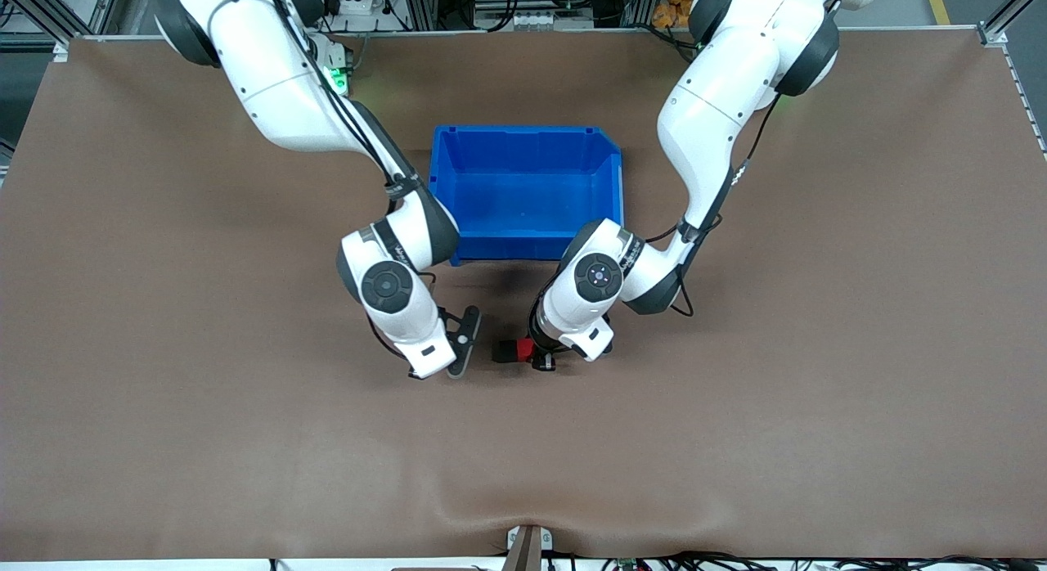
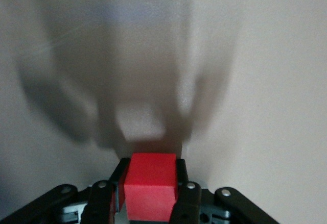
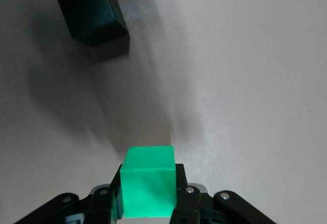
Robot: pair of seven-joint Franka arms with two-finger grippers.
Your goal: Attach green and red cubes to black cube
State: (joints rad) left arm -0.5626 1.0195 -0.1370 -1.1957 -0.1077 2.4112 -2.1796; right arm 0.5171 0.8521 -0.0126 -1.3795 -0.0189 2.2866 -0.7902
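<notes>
While gripped, red cube (image 2: 150,185) upright, green cube (image 3: 148,181) upright

White arms, blk joints, blk cables

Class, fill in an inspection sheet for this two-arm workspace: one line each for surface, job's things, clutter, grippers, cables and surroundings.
Surface: brown table cover, rumpled at the edge nearest the front camera.
Job's things: red cube held in the left gripper, touching the black cube; green cube held in the right gripper, apart from the black cube.
Clutter: blue bin, nothing seen inside, farther from the front camera than the cubes.
Grippers: left gripper shut on the red cube, low at the table; right gripper shut on the green cube.
Cables: black cables along both arms; more at the table edges.
Surroundings: aluminium framing past the robot bases.
</notes>
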